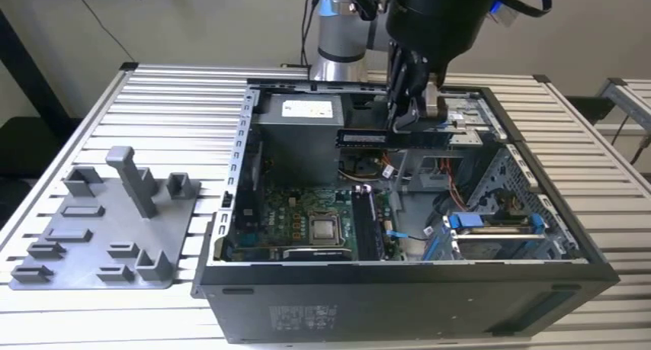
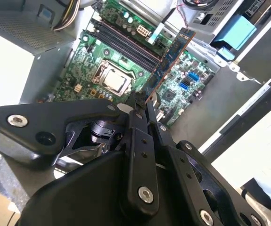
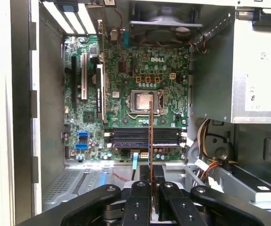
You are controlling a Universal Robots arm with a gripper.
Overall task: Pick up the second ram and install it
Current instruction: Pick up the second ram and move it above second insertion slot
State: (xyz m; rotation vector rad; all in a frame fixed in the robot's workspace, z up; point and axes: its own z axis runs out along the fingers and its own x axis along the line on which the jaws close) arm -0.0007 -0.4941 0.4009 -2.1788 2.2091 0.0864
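My gripper (image 1: 408, 129) is shut on the second ram (image 1: 364, 138), a long dark stick with a pale label. It holds the stick level and on edge above the open computer case (image 1: 407, 289), beside the power supply. In the second wrist view the ram (image 2: 172, 52) juts out from the gripper (image 2: 140, 101) over the green motherboard. In the first wrist view the ram (image 3: 151, 136) appears edge-on, crossing the black memory slots (image 3: 126, 137) from above; it is clear of them. The gripper (image 3: 151, 172) clamps its near end.
A grey fixture tray (image 1: 102, 236) with blocks and posts lies on the slatted table at the exterior view's left. Inside the case are the power supply (image 1: 300, 133), CPU socket (image 1: 325, 229), cables (image 1: 447, 175) and a blue drive bracket (image 1: 493, 224). The case walls ring the motherboard.
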